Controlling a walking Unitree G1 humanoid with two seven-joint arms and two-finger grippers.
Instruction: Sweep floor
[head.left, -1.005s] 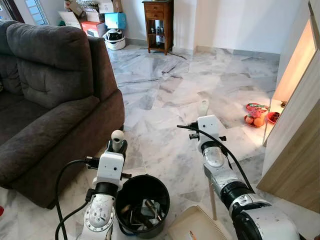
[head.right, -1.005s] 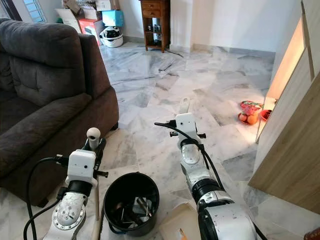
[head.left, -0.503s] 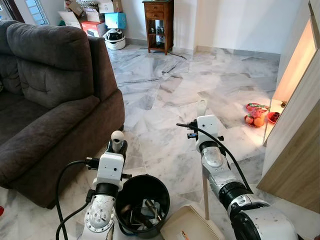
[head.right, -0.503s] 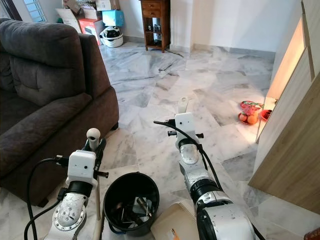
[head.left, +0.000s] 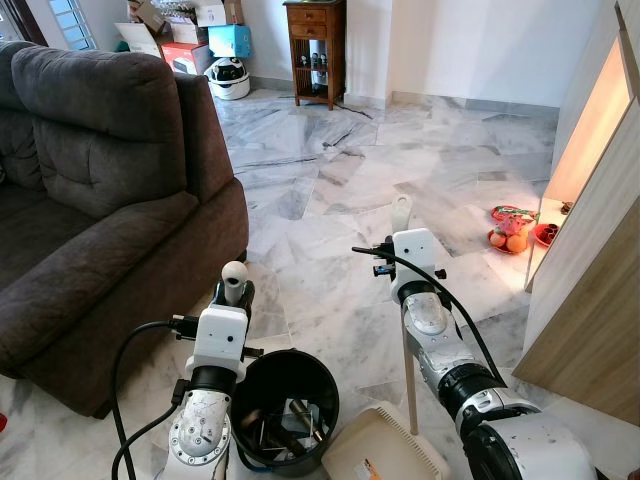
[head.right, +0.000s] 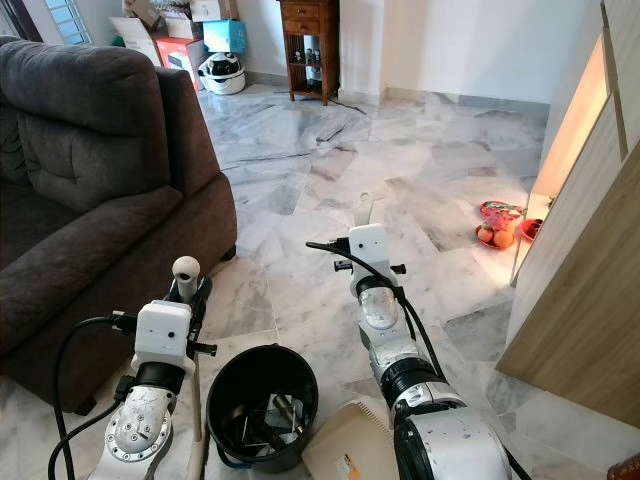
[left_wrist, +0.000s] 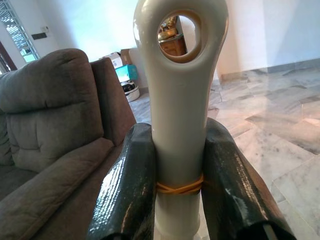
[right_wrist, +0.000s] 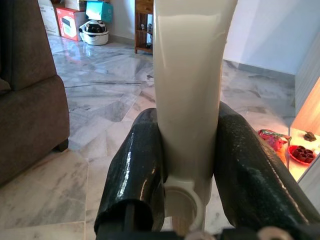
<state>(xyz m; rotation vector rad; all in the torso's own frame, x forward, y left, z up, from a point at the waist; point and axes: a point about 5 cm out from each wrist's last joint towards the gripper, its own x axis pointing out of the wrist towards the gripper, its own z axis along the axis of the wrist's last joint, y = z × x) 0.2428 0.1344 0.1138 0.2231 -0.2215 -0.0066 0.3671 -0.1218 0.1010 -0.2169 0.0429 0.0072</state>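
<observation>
- Two pincers are at work, each clamped on a cream plastic handle: the left pincer (left_wrist: 179, 195) squeezes a handle top with a hanging hole and a rubber band (left_wrist: 180, 188) wound round it, and the right pincer (right_wrist: 189, 175) squeezes a second handle top, also with a hanging hole.
- Left handle (head.left: 234, 277) rises beside the sofa arm; its lower end is hidden behind the arm, so I judge it the broom but cannot confirm the head.
- Right handle (head.left: 408, 360) runs down as a thin pole to a cream dustpan (head.left: 380, 455) lying on the floor at the robot's feet.
- Black bucket (head.left: 285, 408) stands between the two arms, just beside the dustpan, with some dark scraps inside.
- To sweep well, I would keep the dustpan lip flat on the tiles, hold both grips firm so neither pole twists, and draw the broom in short strokes toward the pan, steering clear of the bucket.
- Marble floor (head.left: 330, 180) is glossy grey-white tile and looks slippery; fine dust is too small to make out.
- Dark grey sofa (head.left: 100, 180) is close on the left, a wooden panel (head.left: 600, 300) on the right, a small wooden cabinet (head.left: 315, 50) and boxes (head.left: 190, 40) at the far wall, and a red plate of oranges (head.left: 512, 228) well apart on the floor.
</observation>
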